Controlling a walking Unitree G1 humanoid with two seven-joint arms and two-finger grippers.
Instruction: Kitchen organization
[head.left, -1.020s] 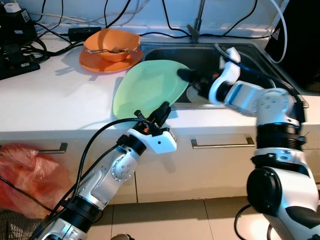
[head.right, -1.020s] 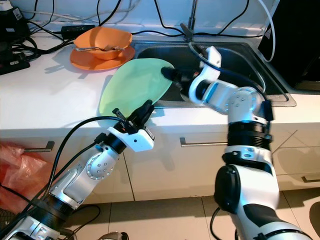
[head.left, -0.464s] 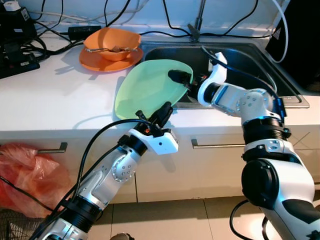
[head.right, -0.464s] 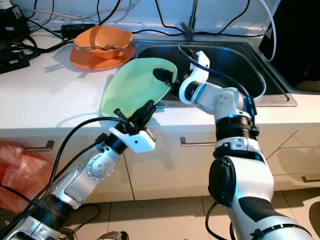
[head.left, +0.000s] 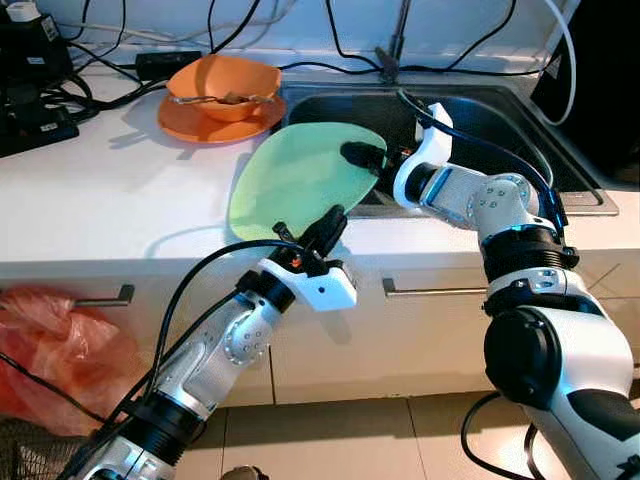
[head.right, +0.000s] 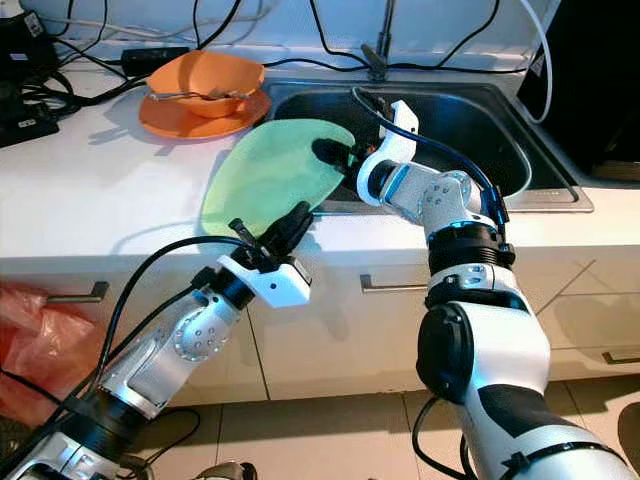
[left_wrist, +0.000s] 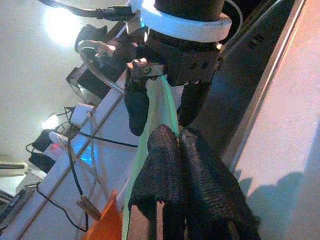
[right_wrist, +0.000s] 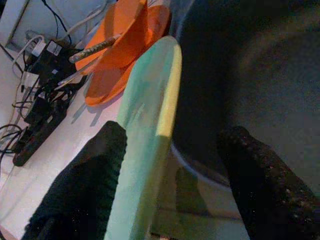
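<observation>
Your left gripper (head.left: 325, 232) sits at the counter's front edge, on the near rim of the green plate (head.left: 300, 175). Its 2 fingers are closed together on that rim, so the left side has the plate gripped. In the left wrist view the thin green edge runs out from between the 2 black fingers (left_wrist: 165, 165).

The plate is tilted, with its near end over the white counter (head.left: 110, 190) and its far end reaching out over the front edge of the sink (head.left: 520, 110). It is held by your left gripper alone rather than lying flat.

At the plate's far end, over the sink, your right gripper (head.left: 368, 160) straddles the rim. In the right wrist view its 2 fingers stand wide apart: 1 finger (right_wrist: 95, 175) lies against the plate's edge and the other is well clear of it, so this side is spread and not gripping.

Beyond the plate, near the sink's back left corner, the orange bowl (head.left: 222, 88) sits on an orange plate (head.left: 200, 125) with a utensil across it. Both look untouched.

I judge the job to be at an early stage: the green plate is mid-transfer and not yet set down, and the orange dishes are still to be handled.
</observation>
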